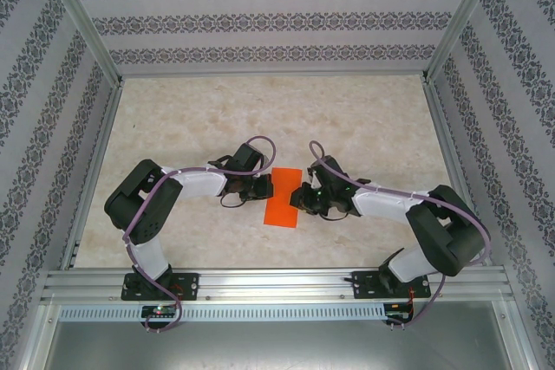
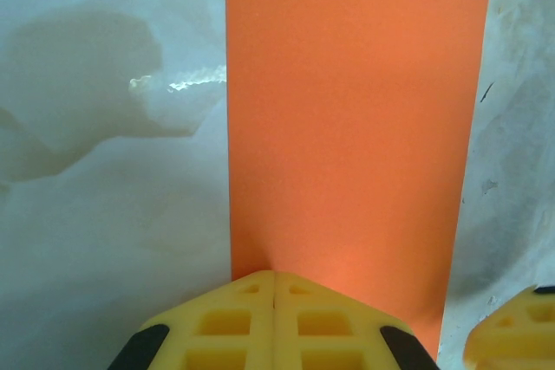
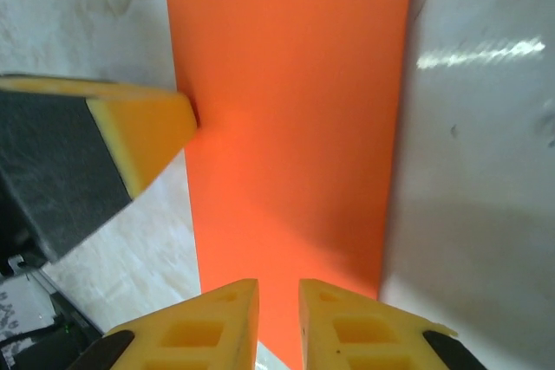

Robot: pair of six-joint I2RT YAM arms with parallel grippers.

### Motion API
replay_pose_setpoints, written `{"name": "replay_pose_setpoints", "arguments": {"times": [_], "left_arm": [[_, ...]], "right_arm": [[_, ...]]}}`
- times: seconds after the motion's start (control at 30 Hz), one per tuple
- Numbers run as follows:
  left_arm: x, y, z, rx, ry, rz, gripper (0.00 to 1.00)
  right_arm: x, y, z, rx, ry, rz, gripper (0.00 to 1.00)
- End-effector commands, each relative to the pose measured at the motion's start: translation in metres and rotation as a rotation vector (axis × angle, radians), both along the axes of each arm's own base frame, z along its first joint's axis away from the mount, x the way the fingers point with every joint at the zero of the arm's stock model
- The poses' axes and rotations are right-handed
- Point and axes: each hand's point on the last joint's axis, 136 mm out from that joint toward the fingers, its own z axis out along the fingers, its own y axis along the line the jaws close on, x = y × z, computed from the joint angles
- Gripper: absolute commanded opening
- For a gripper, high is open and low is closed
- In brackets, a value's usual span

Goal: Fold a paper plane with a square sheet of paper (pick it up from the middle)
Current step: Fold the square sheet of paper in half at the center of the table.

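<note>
**Mia:** Looking down from above, where is the sheet of paper (image 1: 282, 197)?

**Tom:** It lies flat on the table (image 1: 260, 110), right between the two arms. It is bright orange. It looks long and thin, not square, so I think it is folded in half.

**Mia:** What about the left pincer (image 2: 274, 276)?

**Tom:** Its two yellow fingers are squeezed tight together. The tips touch the edge of the paper. I can't tell if they pinch any of it.

**Mia:** And the right pincer (image 3: 278, 288)?

**Tom:** It is at the other side of the paper. There is a little gap between its fingers, and nothing is held in it.

**Mia:** Which step is this?

**Tom:** I think it is the first fold getting pressed flat. There is no pointy nose and no wings, so lots is left.

**Mia:** What comes next?

**Tom:** My guess is one pincer holds the paper down while the other lifts a corner and folds it over. It has to be gentle, because thin paper slides and crumples.
</note>
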Motion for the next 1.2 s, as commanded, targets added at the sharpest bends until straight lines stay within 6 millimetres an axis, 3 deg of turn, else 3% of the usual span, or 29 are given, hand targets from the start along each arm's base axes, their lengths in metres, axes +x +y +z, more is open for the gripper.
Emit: {"name": "replay_pose_setpoints", "arguments": {"times": [0.0, 0.17, 0.3, 0.47, 0.63, 0.77, 0.9, 1.03, 1.17], "left_arm": [[-0.025, 0.021, -0.023, 0.107, 0.089, -0.005, 0.0], [-0.025, 0.022, -0.021, 0.111, 0.087, -0.005, 0.0], [-0.026, 0.021, -0.023, 0.096, 0.087, 0.002, 0.0], [-0.024, 0.018, -0.02, 0.082, 0.083, -0.002, 0.0], [-0.023, 0.018, -0.019, 0.086, 0.077, -0.004, 0.0], [-0.024, 0.018, -0.021, 0.085, 0.084, -0.005, 0.0], [-0.024, 0.018, -0.021, 0.086, 0.081, -0.005, 0.0], [-0.024, 0.019, -0.02, 0.088, 0.08, -0.004, 0.0], [-0.023, 0.017, -0.018, 0.084, 0.074, -0.006, 0.0]], "right_arm": [[-0.005, 0.012, 0.009, 0.039, -0.034, 0.012, 0.21], [-0.037, 0.003, -0.006, -0.039, 0.017, 0.044, 0.21], [-0.051, -0.007, -0.015, -0.011, 0.045, 0.038, 0.23], [-0.048, -0.009, -0.011, -0.03, 0.032, 0.044, 0.24], [-0.035, -0.003, 0.009, -0.004, -0.034, 0.029, 0.24], [-0.025, 0.018, 0.024, 0.091, -0.052, 0.044, 0.23], [-0.026, 0.025, 0.006, 0.066, 0.0, 0.063, 0.22], [-0.036, 0.014, -0.017, 0.012, 0.048, 0.055, 0.21], [-0.041, 0.009, -0.019, -0.001, 0.054, 0.06, 0.22]]}}
